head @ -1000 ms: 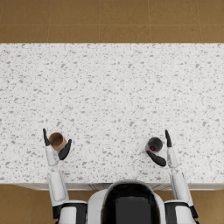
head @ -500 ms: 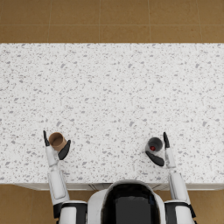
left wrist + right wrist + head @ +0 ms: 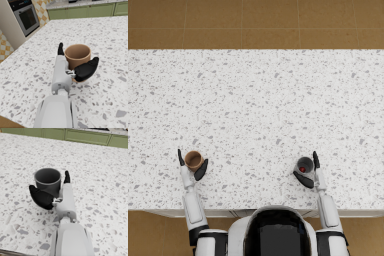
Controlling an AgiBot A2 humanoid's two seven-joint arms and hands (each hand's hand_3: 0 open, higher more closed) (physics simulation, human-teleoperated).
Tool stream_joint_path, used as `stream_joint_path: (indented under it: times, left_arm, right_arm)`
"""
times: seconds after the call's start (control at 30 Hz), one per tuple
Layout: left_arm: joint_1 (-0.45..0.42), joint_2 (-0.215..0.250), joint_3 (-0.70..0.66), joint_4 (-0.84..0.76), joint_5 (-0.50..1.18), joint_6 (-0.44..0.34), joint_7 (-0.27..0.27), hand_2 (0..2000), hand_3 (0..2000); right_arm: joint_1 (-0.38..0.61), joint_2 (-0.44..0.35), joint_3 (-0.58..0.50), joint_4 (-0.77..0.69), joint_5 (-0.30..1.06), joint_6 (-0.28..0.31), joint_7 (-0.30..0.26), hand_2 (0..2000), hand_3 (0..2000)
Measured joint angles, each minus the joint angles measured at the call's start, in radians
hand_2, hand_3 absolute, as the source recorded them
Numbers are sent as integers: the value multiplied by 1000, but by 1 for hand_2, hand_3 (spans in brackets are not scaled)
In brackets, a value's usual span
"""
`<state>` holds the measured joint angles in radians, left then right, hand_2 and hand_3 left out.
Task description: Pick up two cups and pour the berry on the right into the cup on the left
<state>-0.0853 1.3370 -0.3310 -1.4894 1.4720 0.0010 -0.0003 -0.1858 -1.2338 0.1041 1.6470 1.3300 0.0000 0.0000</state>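
Left cup: a plain brown, round, handleless cup (image 3: 193, 159) (image 3: 77, 55); upright on the white speckled stone countertop (image 3: 256, 110) near its front edge, on the robot's left; walls smooth and matte, slightly tapered toward the base; nothing shows inside it in the left wrist view.
Right cup: a dark grey, round, handleless cup (image 3: 304, 165) (image 3: 48, 180); upright on the same countertop near the front edge, on the robot's right, well apart from the brown cup; matte walls, thin rim.
Berry: a small red berry (image 3: 302, 169); seen from the head view lying at the bottom of the grey cup; hidden by the cup wall in the right wrist view.
Left hand: dark hand (image 3: 190, 164) (image 3: 79, 66); open at the brown cup, thumb on one side, fingers on the other; whether it presses the wall cannot be told.
Right hand: dark hand (image 3: 309, 171) (image 3: 51, 193); open at the grey cup in the same way; firm contact likewise cannot be told.
Surroundings: green cabinet fronts (image 3: 87, 136) beyond the counter; a steel oven (image 3: 26, 17) to one side.
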Motion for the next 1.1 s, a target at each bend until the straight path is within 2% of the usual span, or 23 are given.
stream_joint_path:
  times: [0.47,0.5,0.53,0.57,0.6,0.63,0.73,0.83,0.97,1.1]
  left_arm:
    - [60,-2,-2,119,0,-2,-7,0,0]
    - [63,-2,-2,121,0,-2,-7,1361,327]
    - [65,-3,-3,122,0,-13,-6,2000,653]
    - [65,-3,-6,121,1,-29,-6,2000,980]
    - [65,-4,-8,119,1,-43,-5,2000,1280]
    - [63,-3,-7,114,1,-56,-4,2000,1280]
    - [47,3,5,88,1,-72,-1,2000,1280]
    - [30,12,23,14,0,-80,-1,2000,1280]
    - [16,22,81,-153,0,-70,-1,2000,1280]
    - [30,23,191,-263,0,-47,-3,2000,1280]
  right_arm:
    - [30,-28,14,-43,0,-1,4,0,0]
    - [34,-30,14,-46,0,-1,5,0,0]
    - [40,-32,14,-52,0,1,6,1361,327]
    - [44,-33,13,-55,1,38,3,2000,653]
    - [45,-32,10,-54,1,75,2,2000,980]
    - [44,-32,8,-53,1,109,1,2000,1280]
    - [37,-33,5,-46,1,173,0,2000,1280]
    - [23,-35,-5,-11,1,195,5,2000,1280]
    - [30,-44,-16,97,0,182,7,2000,1280]
    - [94,-74,-2,170,0,158,7,2000,1280]
